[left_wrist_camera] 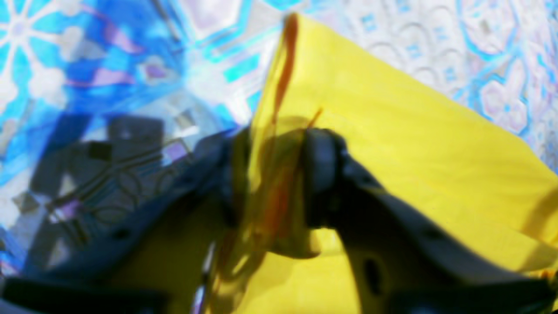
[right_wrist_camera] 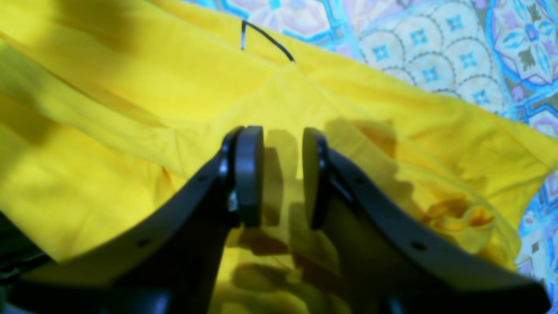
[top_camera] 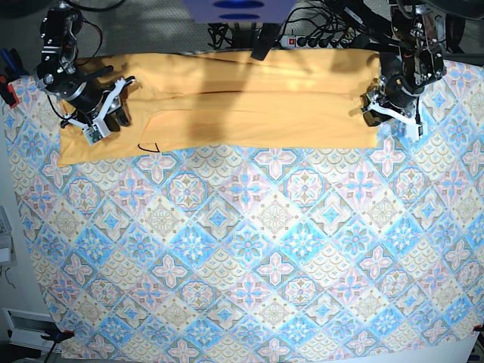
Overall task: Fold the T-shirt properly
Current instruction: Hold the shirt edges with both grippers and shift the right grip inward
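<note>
Base view: soft yellow T-shirt (top_camera: 227,106) in long flat band, L gripper (left_wrist_camera: 270,174) pinching bunched hem, R gripper (right_wrist_camera: 282,176) parted.

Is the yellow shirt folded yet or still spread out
Partly folded: the T-shirt lies as a long doubled band across the tablecloth's far edge, with layered edges showing lengthwise.

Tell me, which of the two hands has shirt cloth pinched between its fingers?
The left hand pinches a bunched edge of the T-shirt; the right hand shows an empty gap.
</note>
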Available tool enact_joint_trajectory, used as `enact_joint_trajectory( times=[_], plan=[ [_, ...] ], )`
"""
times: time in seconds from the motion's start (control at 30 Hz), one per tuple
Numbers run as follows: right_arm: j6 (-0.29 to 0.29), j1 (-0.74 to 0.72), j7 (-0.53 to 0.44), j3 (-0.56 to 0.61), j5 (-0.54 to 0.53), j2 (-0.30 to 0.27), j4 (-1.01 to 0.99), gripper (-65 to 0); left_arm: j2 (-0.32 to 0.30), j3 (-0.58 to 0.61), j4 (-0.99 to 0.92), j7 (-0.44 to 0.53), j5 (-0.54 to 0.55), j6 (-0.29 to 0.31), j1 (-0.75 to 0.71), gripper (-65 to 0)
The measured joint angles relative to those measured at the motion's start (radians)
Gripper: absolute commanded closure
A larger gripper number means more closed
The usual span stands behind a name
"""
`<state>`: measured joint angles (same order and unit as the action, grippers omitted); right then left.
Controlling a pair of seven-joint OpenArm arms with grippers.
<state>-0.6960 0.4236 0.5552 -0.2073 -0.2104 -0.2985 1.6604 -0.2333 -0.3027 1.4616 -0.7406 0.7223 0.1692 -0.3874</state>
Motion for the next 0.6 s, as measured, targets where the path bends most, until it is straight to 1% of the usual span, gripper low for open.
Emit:
enact_joint_trajectory(
  times=[0.03, 0.27, 0.3, 0.37, 0.5, 0.6],
  plan=[
    [0.000, 0.000, -0.001, 0.000, 0.000, 0.000, 0.000, -15.0, 0.000, 0.000, -0.003, 0.001, 0.002, 0.001, 0.000, -11.1],
    [0.000, 0.000, 0.000, 0.000, 0.000, 0.000, 0.000, -15.0, 0.001, 0.007, 0.015, -0.001, -0.003, -0.006, -0.001, -10.4],
    [0.000, 0.000, 0.000, 0.000, 0.000, 0.000, 0.000, -15.0, 0.003, 0.011, 0.027, -0.026, -0.004, -0.008, -0.001, -10.4],
    [0.000, -0.001, 0.000, 0.000, 0.000, 0.000, 0.000, -15.0, 0.007, 0.018, 0.048, -0.044, -0.003, -0.005, -0.010, -10.2],
    [0.000, -0.002, 0.000, 0.000, 0.000, 0.000, 0.000, -15.0, 0.020, 0.023, 0.081, -0.082, -0.004, 0.000, -0.020, -3.8],
    [0.000, -0.003, -0.001, 0.000, 0.000, 0.000, -0.001, -15.0, 0.020, 0.023, 0.098, -0.086, -0.006, 0.000, -0.020, 0.0]
  ],
)
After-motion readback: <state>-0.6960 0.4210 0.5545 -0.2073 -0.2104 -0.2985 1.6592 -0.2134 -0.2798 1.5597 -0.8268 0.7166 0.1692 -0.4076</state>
